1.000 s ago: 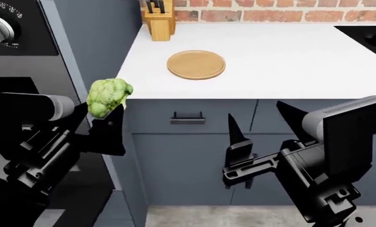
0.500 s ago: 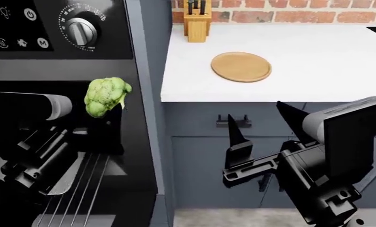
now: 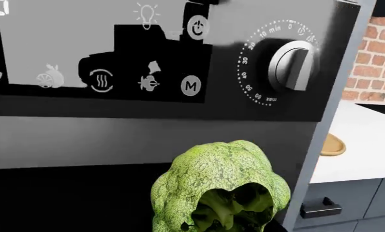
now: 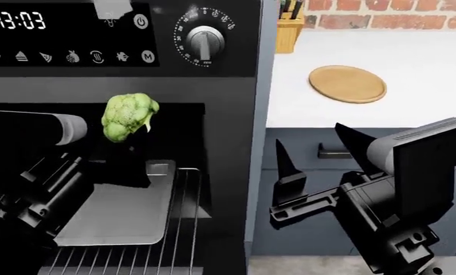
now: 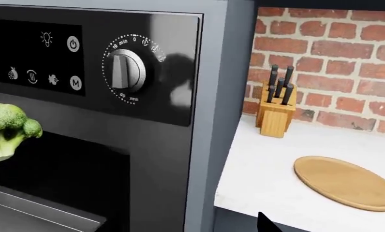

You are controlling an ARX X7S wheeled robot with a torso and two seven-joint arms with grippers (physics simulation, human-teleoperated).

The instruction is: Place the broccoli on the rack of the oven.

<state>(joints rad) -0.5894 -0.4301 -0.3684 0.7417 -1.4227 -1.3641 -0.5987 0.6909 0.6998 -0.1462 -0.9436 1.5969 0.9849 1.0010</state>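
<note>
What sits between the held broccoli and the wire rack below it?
In the head view, a flat grey baking tray lies on the rack, under the broccoli held by the left end effector.

view swung left, oven (image 4: 121, 80) now on the left, rack (image 4: 136, 252) revealed

A red brick wall (image 5: 347, 63) fills the upper right, above a white countertop (image 4: 411, 57) and grey-blue cabinets (image 4: 305, 189) lower centre.

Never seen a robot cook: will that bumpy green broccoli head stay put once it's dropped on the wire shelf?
Probably not perfectly: the bumpy green broccoli head looks rounded and top-heavy, so it may roll or tip. The silver wire rack has gaps that might catch its stalk. It looks light and fairly stiff.
</note>
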